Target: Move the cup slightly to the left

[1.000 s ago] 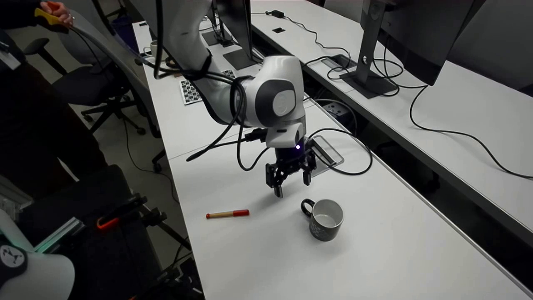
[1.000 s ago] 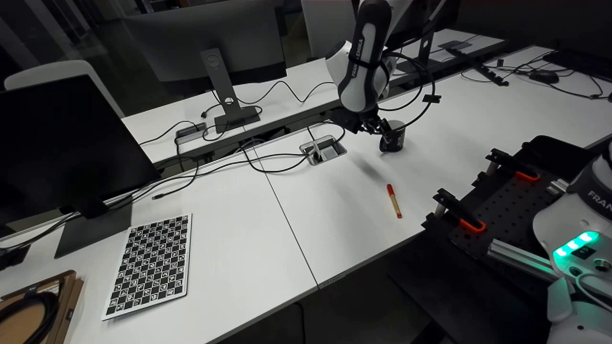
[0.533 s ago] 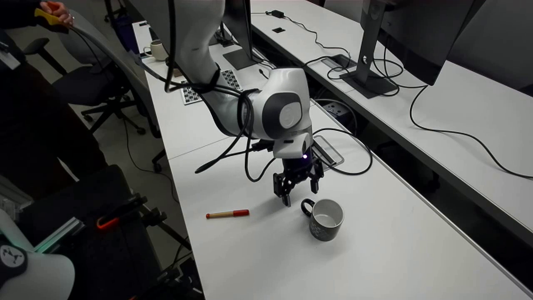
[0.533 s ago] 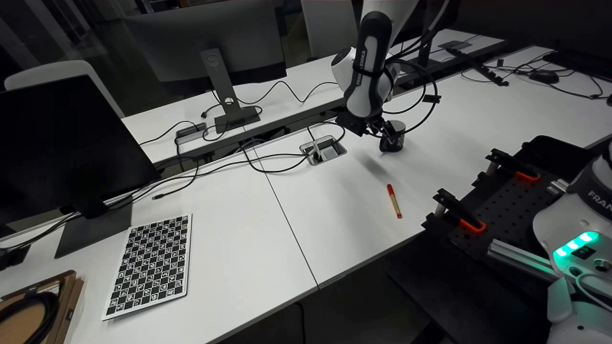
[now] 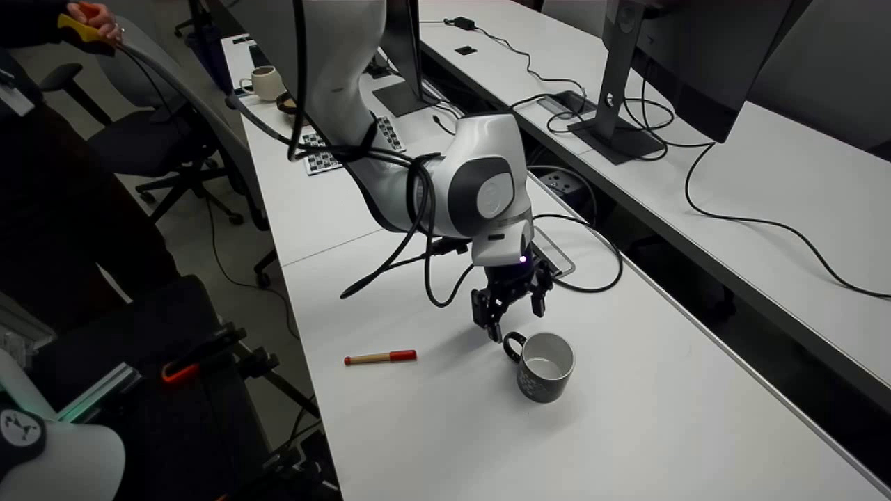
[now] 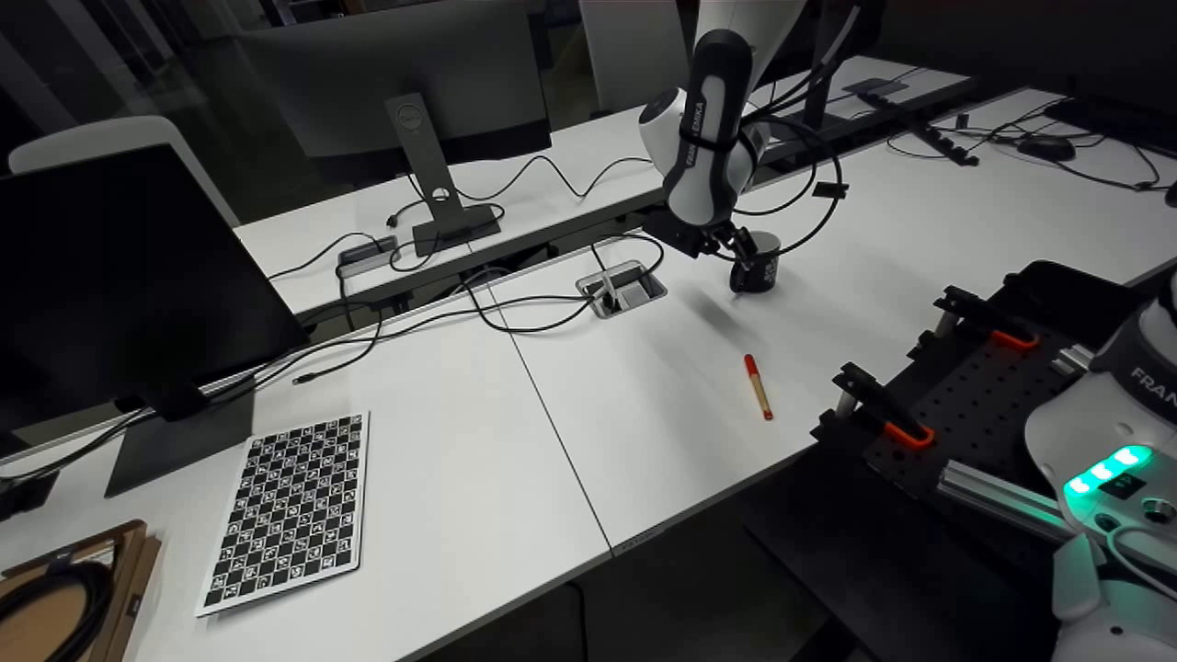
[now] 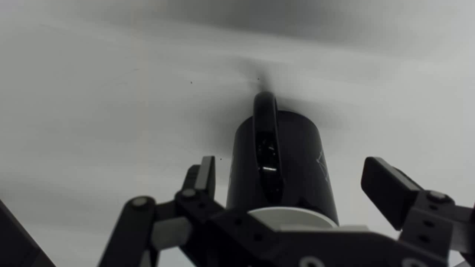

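- Currently, in an exterior view, the cup [image 5: 541, 384] stands upright on the white desk [image 5: 431, 424], unshifted. The gripper [image 5: 518, 323] has moved in and hangs near the cup; the step is judged to be final approach. No contents show against the cup's pale interior [image 5: 548, 353]. A red-capped marker [image 5: 381, 358] lies apart from the cup. A beige mug [image 5: 267, 85] stands well apart from it; contents not visible.
- In an exterior view, the gripper overlaps the cup; contact cannot be confirmed. A cable well [image 6: 636, 294], well apart from the cup, has cables [image 6: 533, 329] running into it.
- In the wrist view, the fingers [image 7: 386, 189] stand apart, flanking the cup with gaps at both sides; nothing is gripped. Relocation therefore likely remains: align, advance, grip. Possible fault: knocking the handle [image 7: 265, 118].
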